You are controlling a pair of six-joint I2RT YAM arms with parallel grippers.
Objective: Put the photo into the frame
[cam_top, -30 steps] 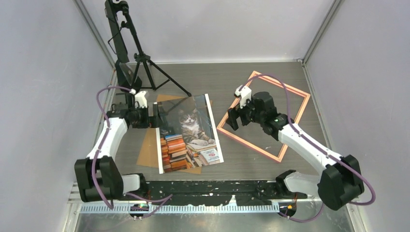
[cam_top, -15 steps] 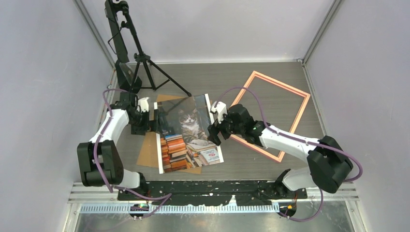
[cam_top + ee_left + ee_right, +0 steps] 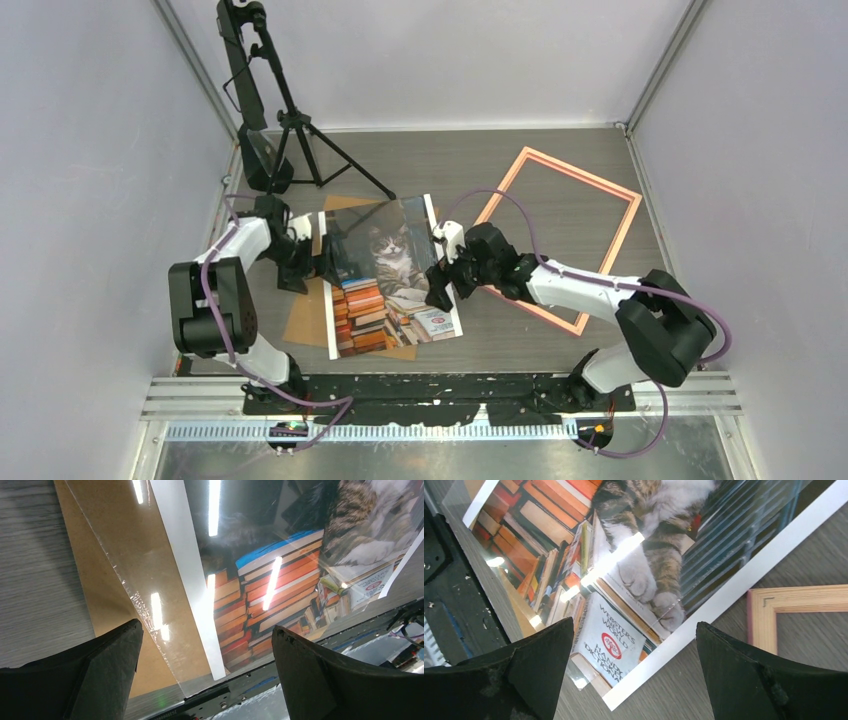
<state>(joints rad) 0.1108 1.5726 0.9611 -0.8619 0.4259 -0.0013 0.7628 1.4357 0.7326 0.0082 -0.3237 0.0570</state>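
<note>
task not yet done: photo (image 3: pixel 390 275) lies on board (image 3: pixel 303 318), outside frame (image 3: pixel 560 235). my left gripper (image 3: pixel 320 263), right gripper (image 3: pixel 436 290) flank photo, jaws apart, holding nothing.

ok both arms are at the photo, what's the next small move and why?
Probably lower both end effectors onto the side edges of the photo to pinch it. The left end effector and right end effector are open, flanking it, and it lies flat on the brown board; the frame sits empty beside it.
</note>
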